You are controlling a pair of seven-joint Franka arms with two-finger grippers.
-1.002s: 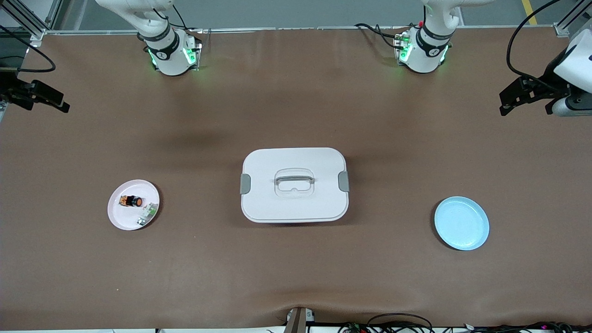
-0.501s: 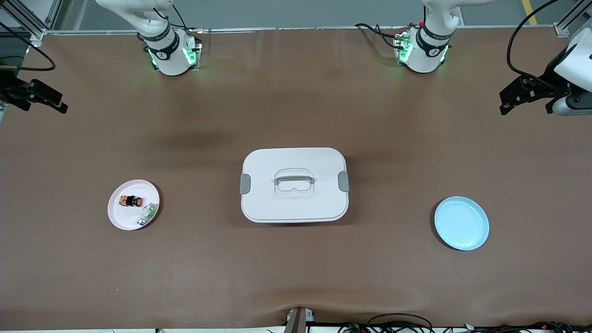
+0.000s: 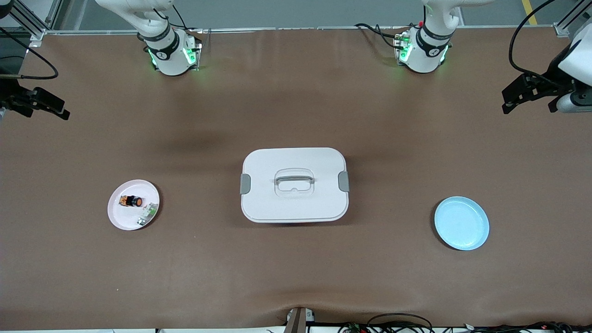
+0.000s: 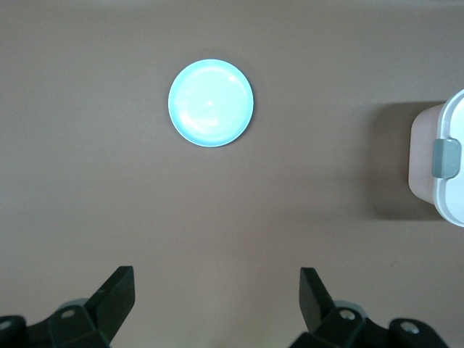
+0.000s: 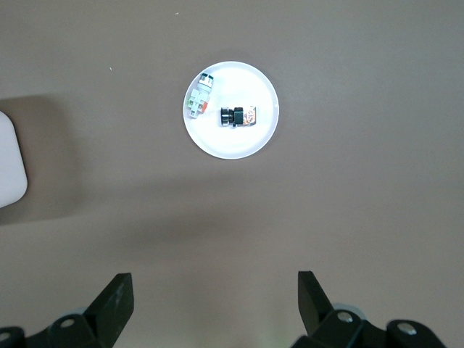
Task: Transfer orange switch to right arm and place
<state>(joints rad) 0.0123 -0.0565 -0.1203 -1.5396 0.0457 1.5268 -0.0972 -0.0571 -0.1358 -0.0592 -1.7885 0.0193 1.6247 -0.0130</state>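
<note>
My right end effector (image 3: pixel 44 105) hangs wide open and empty over the surface's (image 3: pixel 296 268) right-arm end. The orange switch (image 3: pixel 131 201) lies on the pink plate (image 3: pixel 121 217) beside a green-and-white part (image 3: pixel 148 213). My left end effector (image 3: pixel 525 95) hangs equally open, empty.

Even, bright overhead light falls on the matte brown table (image 3: pixel 296 277). Soft arm shadows darken its middle. The glossy round light-blue plate (image 4: pixel 211 103) shows pale glare. The white lidded box (image 4: pixel 444 163) casts a soft-edged shadow.
</note>
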